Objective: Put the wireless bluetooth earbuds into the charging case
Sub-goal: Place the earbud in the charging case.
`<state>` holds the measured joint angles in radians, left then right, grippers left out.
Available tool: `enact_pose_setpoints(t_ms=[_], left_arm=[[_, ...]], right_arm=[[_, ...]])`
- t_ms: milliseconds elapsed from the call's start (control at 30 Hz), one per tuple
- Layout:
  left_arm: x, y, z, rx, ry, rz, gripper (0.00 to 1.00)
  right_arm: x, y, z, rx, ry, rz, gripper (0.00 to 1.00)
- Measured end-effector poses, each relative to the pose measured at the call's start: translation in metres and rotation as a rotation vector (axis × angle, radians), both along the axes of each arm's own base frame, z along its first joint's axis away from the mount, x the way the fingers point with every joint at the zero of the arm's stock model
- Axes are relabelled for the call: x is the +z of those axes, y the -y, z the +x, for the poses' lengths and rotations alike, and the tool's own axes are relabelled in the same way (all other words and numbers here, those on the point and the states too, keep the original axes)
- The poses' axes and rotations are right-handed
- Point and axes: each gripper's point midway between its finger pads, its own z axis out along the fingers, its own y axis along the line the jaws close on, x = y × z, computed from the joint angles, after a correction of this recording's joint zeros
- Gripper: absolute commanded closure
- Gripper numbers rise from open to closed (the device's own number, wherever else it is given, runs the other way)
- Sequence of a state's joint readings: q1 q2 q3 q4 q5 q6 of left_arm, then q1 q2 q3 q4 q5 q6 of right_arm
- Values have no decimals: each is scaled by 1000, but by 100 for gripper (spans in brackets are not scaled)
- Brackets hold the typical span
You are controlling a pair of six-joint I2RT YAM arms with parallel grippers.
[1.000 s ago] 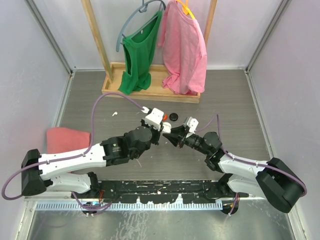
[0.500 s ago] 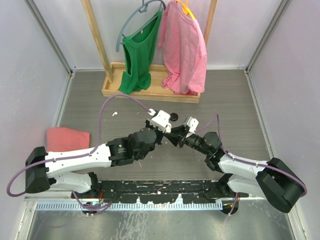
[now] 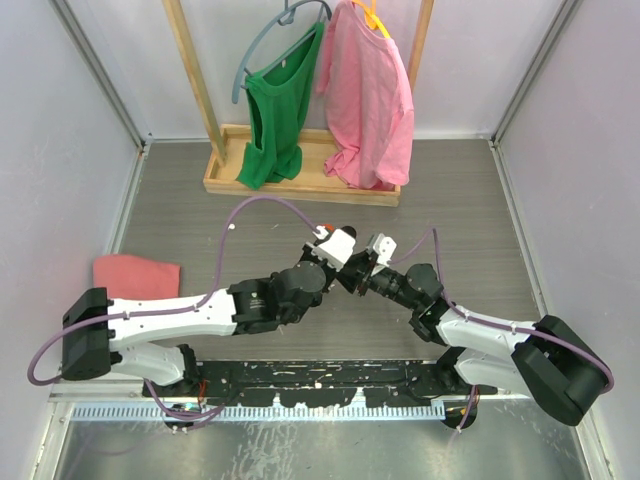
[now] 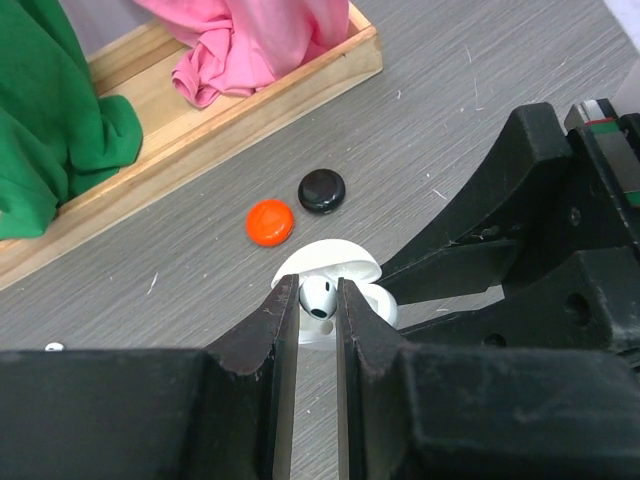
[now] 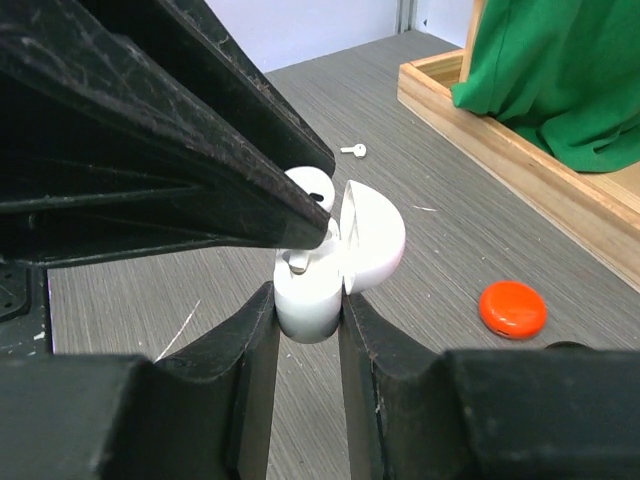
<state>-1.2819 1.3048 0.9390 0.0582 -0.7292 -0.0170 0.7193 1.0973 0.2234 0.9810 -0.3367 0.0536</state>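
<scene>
The grey table (image 3: 480, 200) runs between white walls on the left, right and far sides. Most of its surface to the right and left of the arms is bare. At the far edge a wooden rack (image 3: 300, 188) carries a green shirt (image 3: 275, 110) and a pink shirt (image 3: 370, 100), both hanging down onto its base. A red cloth (image 3: 135, 278) lies near the left wall, well apart from the work. Both arms reach in to the middle of the table, where their tools meet tip to tip and leave little room between them. The right tool (image 5: 307, 296) is clamped on the lower half of the white case (image 5: 310, 310), whose lid stands tipped open toward the rack. An orange puck (image 4: 269, 222) and a black puck (image 4: 322, 190) lie side by side, close but apart, between the case and the rack's near edge. The left tool (image 4: 317, 288) pinches a white earbud (image 4: 319, 298) between its narrow fingertips, right at the case's open mouth. Whether the earbud touches the socket cannot be told.
</scene>
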Motion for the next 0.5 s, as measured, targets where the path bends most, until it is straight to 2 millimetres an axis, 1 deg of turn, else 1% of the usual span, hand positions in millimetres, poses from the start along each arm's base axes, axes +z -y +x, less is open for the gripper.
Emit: enact_pose_setpoints(t_ms=[167, 500], left_arm=[[-4, 2, 0, 2, 21, 39, 90], [-2, -1, -2, 15, 73, 108, 90]], right_arm=[[-3, 0, 0, -2, -9, -8, 99], [-3, 1, 1, -10, -11, -8, 99]])
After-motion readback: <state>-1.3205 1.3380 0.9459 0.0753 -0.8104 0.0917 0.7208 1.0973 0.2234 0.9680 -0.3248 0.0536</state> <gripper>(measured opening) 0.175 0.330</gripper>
